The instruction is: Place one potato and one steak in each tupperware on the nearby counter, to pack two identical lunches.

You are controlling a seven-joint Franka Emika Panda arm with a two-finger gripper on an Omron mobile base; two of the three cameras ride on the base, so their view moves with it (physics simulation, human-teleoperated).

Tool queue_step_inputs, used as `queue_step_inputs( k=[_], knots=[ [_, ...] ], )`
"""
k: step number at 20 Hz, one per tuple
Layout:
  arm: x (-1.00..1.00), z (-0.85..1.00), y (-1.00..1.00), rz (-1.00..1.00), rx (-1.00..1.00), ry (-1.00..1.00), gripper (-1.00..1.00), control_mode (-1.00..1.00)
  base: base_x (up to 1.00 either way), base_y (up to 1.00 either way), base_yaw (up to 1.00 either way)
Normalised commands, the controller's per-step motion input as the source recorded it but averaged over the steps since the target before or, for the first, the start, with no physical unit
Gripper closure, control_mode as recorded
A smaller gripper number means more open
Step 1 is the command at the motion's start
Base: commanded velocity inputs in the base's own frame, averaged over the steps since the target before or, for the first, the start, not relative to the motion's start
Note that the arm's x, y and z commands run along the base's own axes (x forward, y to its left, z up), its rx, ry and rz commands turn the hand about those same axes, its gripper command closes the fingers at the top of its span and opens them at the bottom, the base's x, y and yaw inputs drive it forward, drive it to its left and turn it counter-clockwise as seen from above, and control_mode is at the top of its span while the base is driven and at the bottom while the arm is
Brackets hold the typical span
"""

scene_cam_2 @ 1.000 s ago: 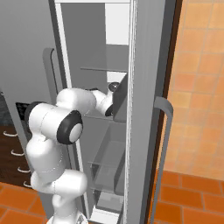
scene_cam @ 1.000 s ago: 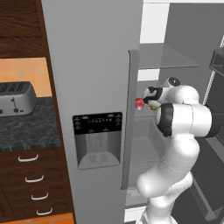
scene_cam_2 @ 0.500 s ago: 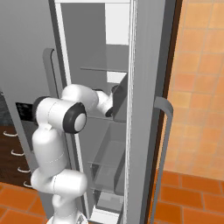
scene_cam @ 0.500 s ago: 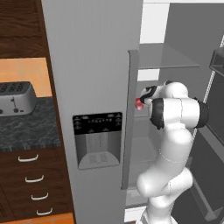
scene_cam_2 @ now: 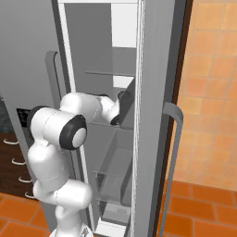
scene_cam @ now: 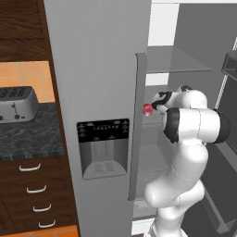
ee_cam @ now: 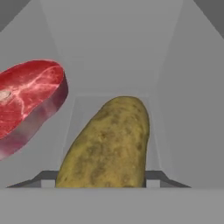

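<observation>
The potato (ee_cam: 107,146) is seen right between the fingers (ee_cam: 103,183), very near, with its long side pointing away from the hand. The steak (ee_cam: 27,101) lies just to its left on the fridge shelf (ee_cam: 113,65). Whether the fingers are gripping the potato cannot be told. The arm (scene_cam: 192,122) is reached into the fridge, with the hand pointing down.

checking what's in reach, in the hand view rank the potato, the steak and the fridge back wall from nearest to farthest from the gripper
1. potato: lowest in the view, right in front of the gripper, between its fingers.
2. steak: off to the view's left, a little farther in.
3. fridge back wall: behind both, farthest.
</observation>
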Motion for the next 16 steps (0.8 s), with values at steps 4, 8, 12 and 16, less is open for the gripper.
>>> queue_step_inputs(
  k=[4,8,12,16],
  knots=[
    [-0.57,0.85,0.53,0.05,-0.04,-0.06,1.0,-1.0,0.0,0.0,0.0],
    [-0.85,0.79,0.76,0.01,-0.18,0.0,1.0,-1.0,0.0,0.0,0.0],
    [-1.0,0.6,0.49,0.0,-0.13,0.01,1.0,-1.0,0.0,0.0,0.0],
    [-1.0,0.61,0.08,-0.01,0.05,0.06,1.0,-1.0,0.0,0.0,0.0]
  ],
)
